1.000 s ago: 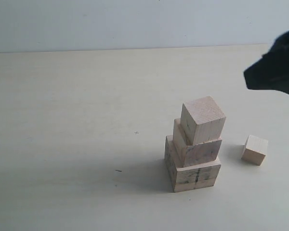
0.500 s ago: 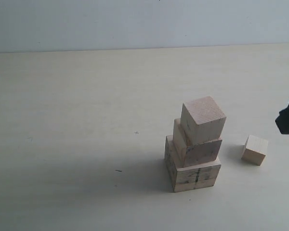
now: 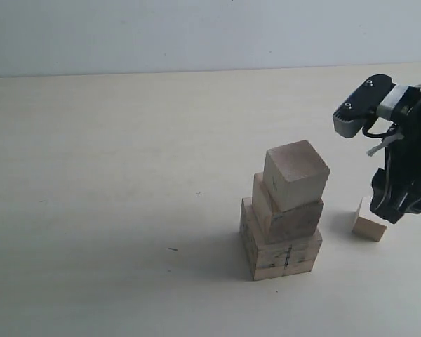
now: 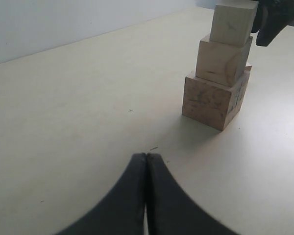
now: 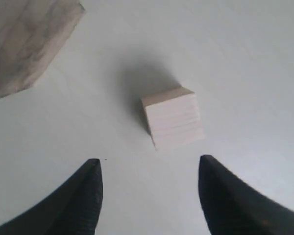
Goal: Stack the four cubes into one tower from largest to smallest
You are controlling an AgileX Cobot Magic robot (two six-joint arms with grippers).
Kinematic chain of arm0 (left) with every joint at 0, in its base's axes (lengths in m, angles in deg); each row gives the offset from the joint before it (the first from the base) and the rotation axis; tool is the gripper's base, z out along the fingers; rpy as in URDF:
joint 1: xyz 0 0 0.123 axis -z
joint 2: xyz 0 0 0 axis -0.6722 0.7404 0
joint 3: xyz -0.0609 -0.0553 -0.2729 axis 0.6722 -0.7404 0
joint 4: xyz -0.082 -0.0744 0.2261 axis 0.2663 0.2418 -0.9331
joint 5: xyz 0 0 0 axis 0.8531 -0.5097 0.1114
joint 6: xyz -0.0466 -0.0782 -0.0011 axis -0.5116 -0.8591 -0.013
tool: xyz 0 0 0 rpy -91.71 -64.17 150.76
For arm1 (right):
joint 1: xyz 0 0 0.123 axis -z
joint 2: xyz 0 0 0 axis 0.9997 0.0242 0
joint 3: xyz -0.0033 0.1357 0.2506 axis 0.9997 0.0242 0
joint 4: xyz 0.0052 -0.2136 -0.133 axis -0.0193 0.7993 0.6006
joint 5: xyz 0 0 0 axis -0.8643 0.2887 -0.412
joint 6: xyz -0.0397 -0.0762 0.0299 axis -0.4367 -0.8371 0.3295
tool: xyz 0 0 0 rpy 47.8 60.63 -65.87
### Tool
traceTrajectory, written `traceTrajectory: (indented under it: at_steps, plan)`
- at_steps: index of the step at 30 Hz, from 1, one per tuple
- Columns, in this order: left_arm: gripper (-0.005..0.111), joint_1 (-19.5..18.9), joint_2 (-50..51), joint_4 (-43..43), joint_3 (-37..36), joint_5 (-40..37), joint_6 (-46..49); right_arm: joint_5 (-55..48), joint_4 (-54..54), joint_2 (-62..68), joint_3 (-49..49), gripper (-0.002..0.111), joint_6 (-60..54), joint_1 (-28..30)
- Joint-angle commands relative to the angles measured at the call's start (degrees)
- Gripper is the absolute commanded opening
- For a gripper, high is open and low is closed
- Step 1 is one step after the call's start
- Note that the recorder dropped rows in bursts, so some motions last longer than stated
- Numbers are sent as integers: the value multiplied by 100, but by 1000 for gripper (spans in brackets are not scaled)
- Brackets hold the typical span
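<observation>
The table is big, flat and pale. A short dark mark sits on it, and a tiny dot lies a bit farther back. Behind the table stands a plain light wall.

The smallest cube, just by the black right gripper, is pale bare wood with faint grain lines — the largest cube carries a dark seam; the tabletop is plain cream.

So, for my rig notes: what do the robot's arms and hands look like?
The right arm is black, with a rounded joint bearing two screws, a white band and a thin cable. The right hand and left hand have smooth black fingers tapering to blunt tips.
</observation>
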Motion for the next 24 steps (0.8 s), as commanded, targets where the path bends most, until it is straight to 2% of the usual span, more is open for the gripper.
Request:
traceTrajectory:
  at_steps: [1, 8, 24]
  plan:
    - [0, -6, -38, -17, -18, 35, 2, 437, 233, 124, -57, 56, -906, 180]
    - [0, -6, -38, -17, -18, 35, 2, 801, 233, 755, -57, 56, -993, 233]
    - [0, -6, -38, -17, -18, 35, 2, 958, 189, 1167, -57, 56, -981, 243]
